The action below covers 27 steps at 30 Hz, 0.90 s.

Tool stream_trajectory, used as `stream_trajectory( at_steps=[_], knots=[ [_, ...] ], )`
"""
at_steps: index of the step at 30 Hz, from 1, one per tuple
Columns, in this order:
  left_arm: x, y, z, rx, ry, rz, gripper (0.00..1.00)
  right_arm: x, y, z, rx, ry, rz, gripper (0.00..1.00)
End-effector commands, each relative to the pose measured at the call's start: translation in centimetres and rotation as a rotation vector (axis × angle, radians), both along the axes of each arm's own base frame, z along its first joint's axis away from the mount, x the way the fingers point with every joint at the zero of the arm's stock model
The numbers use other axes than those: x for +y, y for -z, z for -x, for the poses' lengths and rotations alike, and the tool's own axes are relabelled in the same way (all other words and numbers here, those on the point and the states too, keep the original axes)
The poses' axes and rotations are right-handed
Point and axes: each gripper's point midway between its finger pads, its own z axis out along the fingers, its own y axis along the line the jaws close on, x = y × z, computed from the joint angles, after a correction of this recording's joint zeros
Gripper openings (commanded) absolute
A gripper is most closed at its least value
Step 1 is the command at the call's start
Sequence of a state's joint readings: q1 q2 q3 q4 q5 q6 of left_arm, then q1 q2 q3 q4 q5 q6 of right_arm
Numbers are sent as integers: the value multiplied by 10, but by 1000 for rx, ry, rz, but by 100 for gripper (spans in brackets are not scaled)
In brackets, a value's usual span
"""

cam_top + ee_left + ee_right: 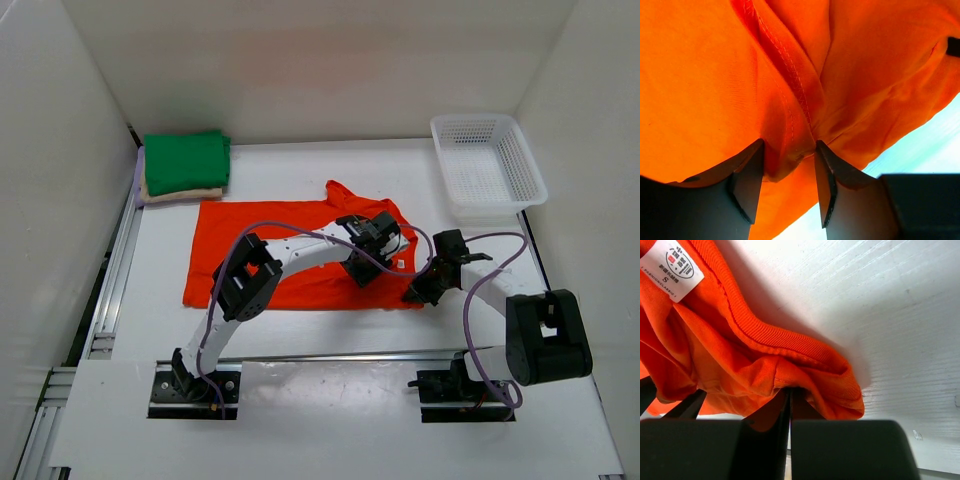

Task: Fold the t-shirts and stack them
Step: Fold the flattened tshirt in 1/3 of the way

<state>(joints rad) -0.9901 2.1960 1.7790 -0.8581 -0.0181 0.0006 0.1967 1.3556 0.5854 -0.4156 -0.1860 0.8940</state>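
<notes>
The orange-red t-shirt [270,245] lies spread on the white table, one sleeve pointing to the back. My left gripper [378,240] is over its right part, and its jaws are closing on a bunched seam fold of the shirt [715,90] between them [789,145]. My right gripper [418,292] is at the shirt's near right corner, shut on a bunch of cloth beside the ribbed collar [755,335] at its tips [790,390]. The folded green t-shirt [187,160] lies on the tan beige one [185,193] at the back left. A lavender edge [140,175] shows beside that stack.
A white lattice basket [487,165] stands at the back right. White walls enclose the table on three sides. A metal rail [110,280] runs along the left edge. The shirt's size label [677,262] shows in the right wrist view.
</notes>
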Motion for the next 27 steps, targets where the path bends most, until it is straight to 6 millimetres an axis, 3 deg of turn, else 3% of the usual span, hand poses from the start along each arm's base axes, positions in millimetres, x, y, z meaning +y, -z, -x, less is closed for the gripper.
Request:
stream_trajectory(
  at_steps=[1, 3, 4, 6, 7, 10, 14, 19, 21, 23, 27],
  knots=[
    [-14, -38, -9, -61, 1, 89, 54, -15, 15, 19, 59, 1, 77, 0],
    [-14, -38, -9, -61, 1, 89, 51, -17, 16, 22, 64, -8, 92, 0],
    [-14, -38, -9, -61, 1, 89, 45, -18, 16, 22, 62, -17, 94, 0],
    [-13, -37, -15, -63, -13, 89, 27, -17, 14, 21, 63, -17, 94, 0],
    [-10, -37, -19, -63, -22, 89, 14, -19, 15, 23, 72, -15, 105, 0],
    [4, -35, -42, -74, -79, 82, 11, -22, 14, 24, 69, -21, 118, 0],
    [25, -39, -67, -82, -144, 87, 20, -26, 16, 26, 77, -16, 140, 0],
    [44, -28, -89, -105, -204, 39, 30, -27, 16, 31, 83, -25, 144, 0],
    [49, -24, -93, -109, -218, 24, 48, -29, 15, 30, 81, -34, 159, 0],
    [51, -25, -92, -108, -218, 23, 73, -31, 13, 28, 78, -42, 170, 0],
    [62, -30, -103, -160, -252, -8, 79, -33, 7, 25, 61, -63, 183, 0]
  ],
)
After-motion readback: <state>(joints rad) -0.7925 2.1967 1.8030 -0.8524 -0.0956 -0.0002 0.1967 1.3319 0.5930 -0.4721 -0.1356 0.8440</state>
